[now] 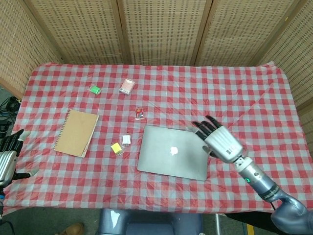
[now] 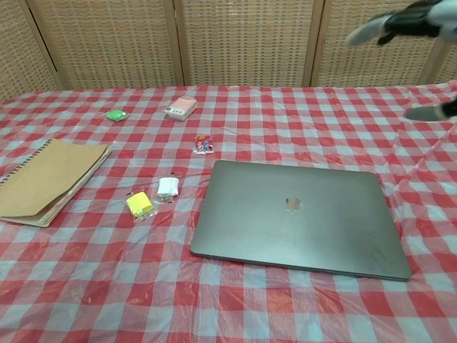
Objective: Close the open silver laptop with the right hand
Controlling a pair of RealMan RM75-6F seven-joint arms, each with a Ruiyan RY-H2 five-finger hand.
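Note:
The silver laptop (image 1: 173,152) (image 2: 298,216) lies shut and flat on the checked tablecloth, lid up with its logo showing. My right hand (image 1: 218,138) hovers above the laptop's right edge, raised clear of it, its fingers spread and holding nothing. In the chest view only its fingertips (image 2: 371,30) show, at the top right, high over the table. My left hand (image 1: 7,159) hangs off the table's left edge, fingers apart and empty.
A brown spiral notebook (image 1: 77,132) lies at the left. Small items sit near the laptop: a yellow block (image 1: 116,147), a white packet (image 1: 126,139), a small red bit (image 1: 140,113), a pink box (image 1: 126,86) and a green packet (image 1: 95,89). Wicker screens stand behind.

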